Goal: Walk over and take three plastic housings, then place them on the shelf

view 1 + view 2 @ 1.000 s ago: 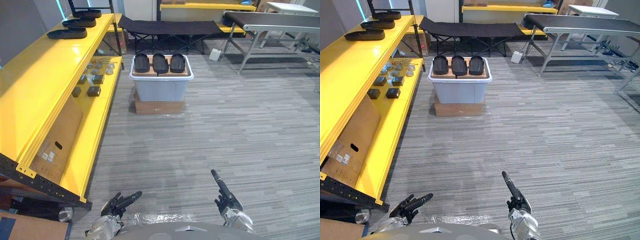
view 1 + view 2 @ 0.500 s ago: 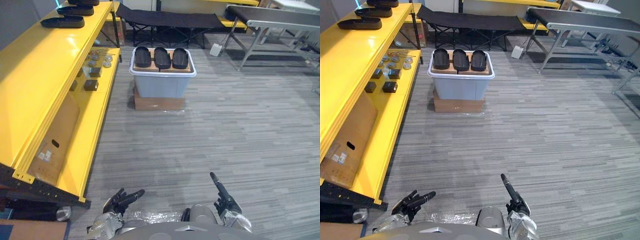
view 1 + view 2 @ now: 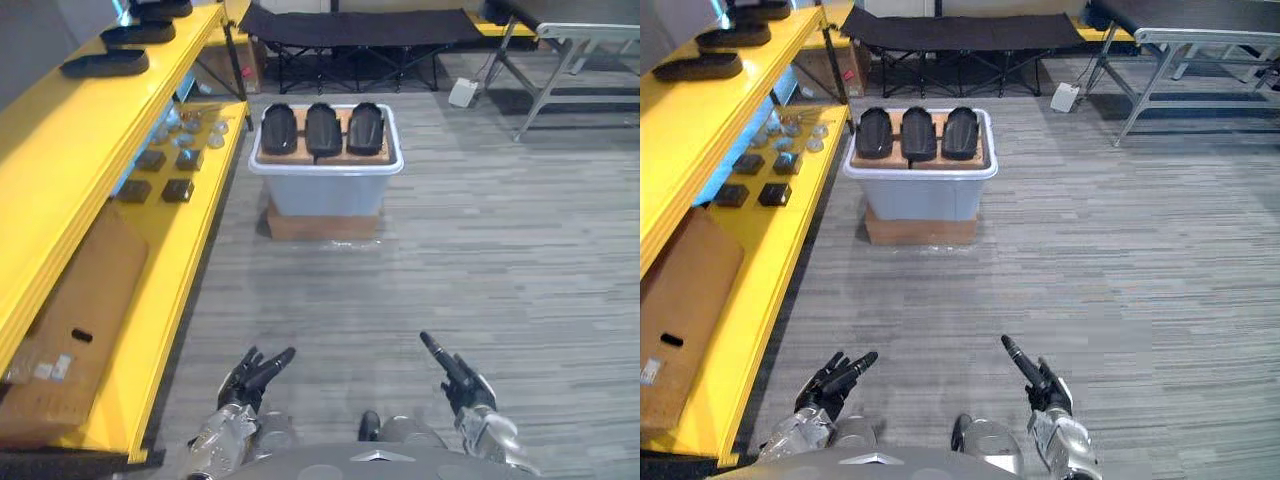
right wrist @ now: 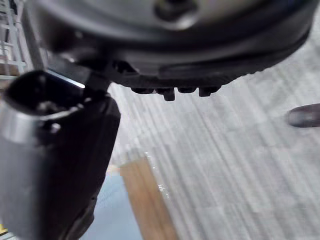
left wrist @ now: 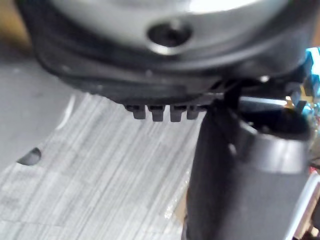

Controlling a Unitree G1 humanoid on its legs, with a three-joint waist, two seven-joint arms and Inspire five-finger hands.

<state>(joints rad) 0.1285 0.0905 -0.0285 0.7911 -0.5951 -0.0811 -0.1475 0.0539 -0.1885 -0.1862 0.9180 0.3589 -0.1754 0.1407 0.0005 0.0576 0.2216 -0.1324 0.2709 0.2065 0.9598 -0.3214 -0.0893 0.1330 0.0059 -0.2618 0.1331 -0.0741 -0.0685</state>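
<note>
Plastic housings (image 3: 322, 128): three atop the bin (image 3: 325, 190), upper centre (three more on the shelf (image 3: 60, 130), upper left); my left hand (image 3: 250, 375) and right hand (image 3: 462, 380), fingers straight, empty.

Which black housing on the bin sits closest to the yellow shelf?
The leftmost plastic housing; the middle one and right one lie farther from the yellow shelf.
</note>
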